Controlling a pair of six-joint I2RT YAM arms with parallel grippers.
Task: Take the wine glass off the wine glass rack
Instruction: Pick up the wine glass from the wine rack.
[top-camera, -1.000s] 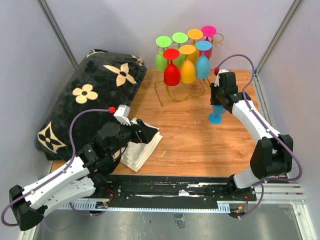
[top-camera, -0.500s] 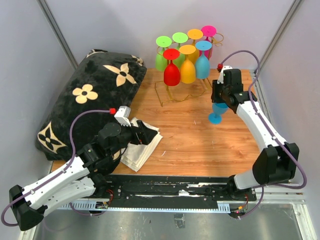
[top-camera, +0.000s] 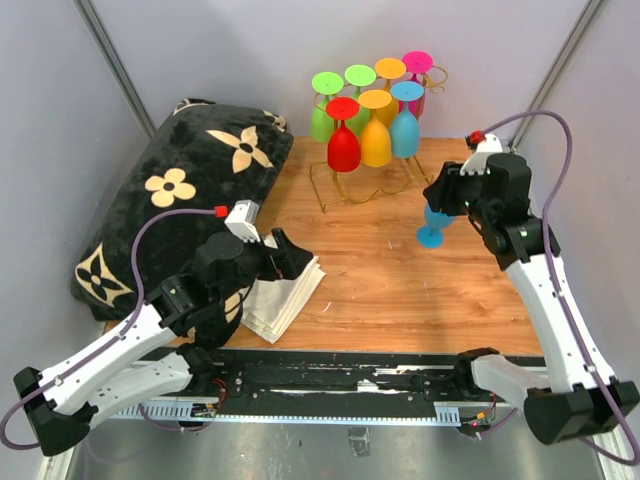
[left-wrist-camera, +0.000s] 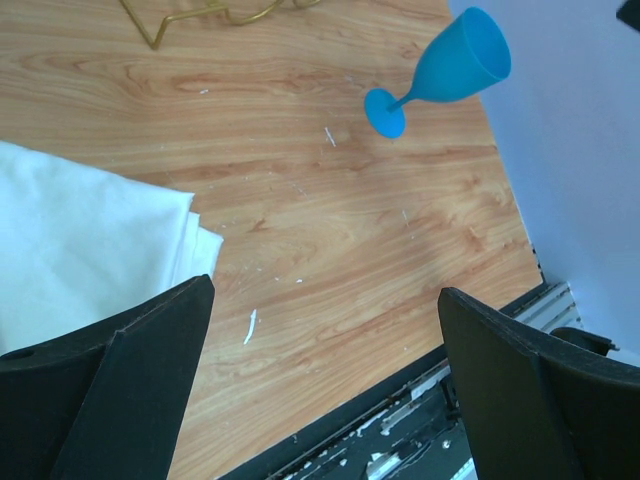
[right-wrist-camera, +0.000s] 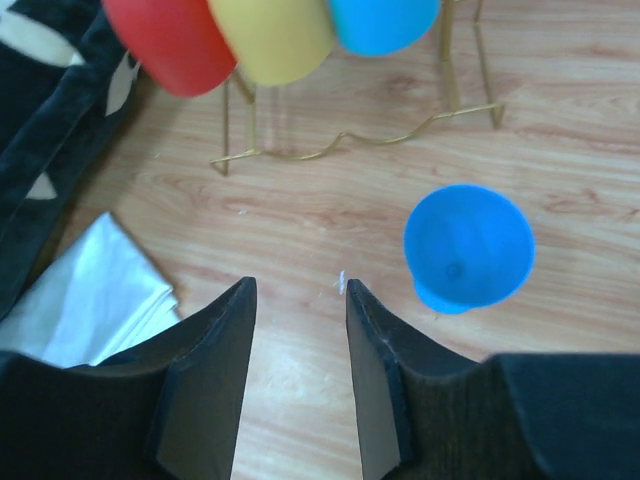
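A blue wine glass (top-camera: 432, 228) stands upright on the wooden table, right of the wine glass rack (top-camera: 345, 190); I look down into its bowl (right-wrist-camera: 468, 247) in the right wrist view. My right gripper (top-camera: 447, 192) hovers above it and slightly to its left, open, with nothing between the fingers (right-wrist-camera: 300, 292). The gold wire rack (right-wrist-camera: 350, 150) still carries several hanging glasses, among them red (top-camera: 343, 148), yellow (top-camera: 376, 140) and light blue (top-camera: 404, 132). My left gripper (top-camera: 290, 255) is wide open and empty (left-wrist-camera: 325, 300) over the table's near left; from there the blue glass (left-wrist-camera: 455, 65) shows far off.
A black flowered pillow (top-camera: 170, 200) fills the left side. A folded white cloth (top-camera: 285, 295) lies beneath the left gripper. Grey walls close in the back and right, and a black rail (top-camera: 340, 375) runs along the near edge.
My right gripper has opened, let go of the blue glass and drawn up and to the right. The glass stays standing where it was. The left arm has barely shifted.
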